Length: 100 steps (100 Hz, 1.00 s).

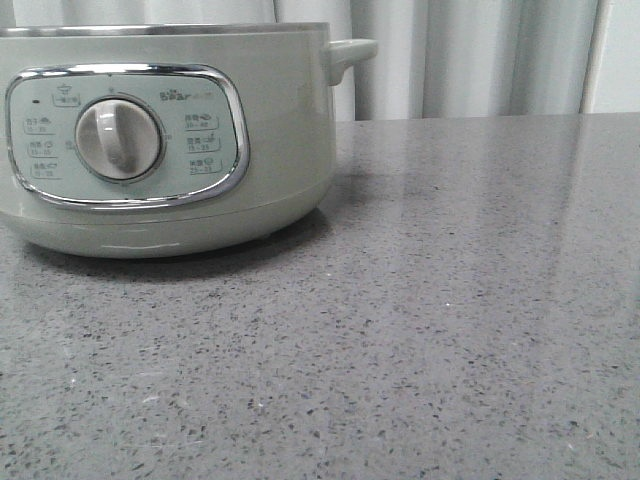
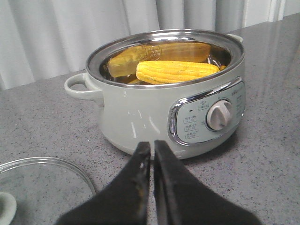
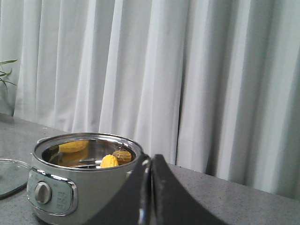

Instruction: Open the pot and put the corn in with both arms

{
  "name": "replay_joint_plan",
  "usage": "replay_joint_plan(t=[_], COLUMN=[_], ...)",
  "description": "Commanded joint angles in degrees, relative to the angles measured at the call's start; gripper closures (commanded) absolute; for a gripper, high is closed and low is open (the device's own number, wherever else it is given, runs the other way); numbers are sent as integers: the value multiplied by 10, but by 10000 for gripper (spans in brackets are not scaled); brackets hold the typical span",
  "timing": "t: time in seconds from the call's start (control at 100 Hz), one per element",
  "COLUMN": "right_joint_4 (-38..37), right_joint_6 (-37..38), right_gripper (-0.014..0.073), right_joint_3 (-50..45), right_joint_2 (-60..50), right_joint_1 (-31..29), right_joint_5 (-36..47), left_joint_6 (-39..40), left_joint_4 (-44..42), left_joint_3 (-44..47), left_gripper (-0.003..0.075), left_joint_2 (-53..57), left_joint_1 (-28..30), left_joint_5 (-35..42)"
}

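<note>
The bright yellow corn cob (image 2: 177,71) lies inside the lidless, sage-green steel-rimmed electric pot (image 2: 140,115). The cob is judged light, stiff and ridged, best gripped mid-length. The left gripper (image 2: 152,146) and right gripper (image 3: 151,161) appear closed, empty.

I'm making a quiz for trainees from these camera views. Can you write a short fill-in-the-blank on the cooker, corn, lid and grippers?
1. The corn lies ____ the pot.
2. The glass lid rests on the ____ beside the pot.
3. The left gripper holds ____.
4. The right gripper has its jaws ____.

Missing words: inside; countertop; nothing; shut
</note>
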State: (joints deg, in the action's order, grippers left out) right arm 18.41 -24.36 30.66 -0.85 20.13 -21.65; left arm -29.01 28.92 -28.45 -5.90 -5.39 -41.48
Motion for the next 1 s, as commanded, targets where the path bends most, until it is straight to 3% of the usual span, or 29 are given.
replay_joint_plan(t=[0.0,0.3,0.45,0.59,0.7,0.75,0.88,0.99], right_joint_4=[-1,-1,-1,-1,-1,-1,-1,-1], right_joint_6=[-4,-4,-4,-4,-4,-4,-4,-4], right_gripper=[635,635,635,635,635,635,635,635], right_joint_3=[12,11,11,11,11,11,11,11], right_joint_2=[-4,-4,-4,-4,-4,-4,-4,-4], right_joint_1=[-3,-3,-3,-3,-3,-3,-3,-3], right_joint_5=[50,50,50,50,50,50,50,50], left_joint_6=[0,0,-16,-16,-10,42,323,358], left_joint_4=[17,18,-107,-53,-84,-133,-299,-327], left_joint_3=[-14,-8,28,100,156,180,244,283], left_gripper=[738,738,738,738,738,738,738,738], left_joint_2=[-8,-8,-3,20,44,52,66,80], left_joint_1=[-4,-3,-2,-2,-2,-1,-1,2], left_joint_5=[43,48,177,215,234,256,291,290])
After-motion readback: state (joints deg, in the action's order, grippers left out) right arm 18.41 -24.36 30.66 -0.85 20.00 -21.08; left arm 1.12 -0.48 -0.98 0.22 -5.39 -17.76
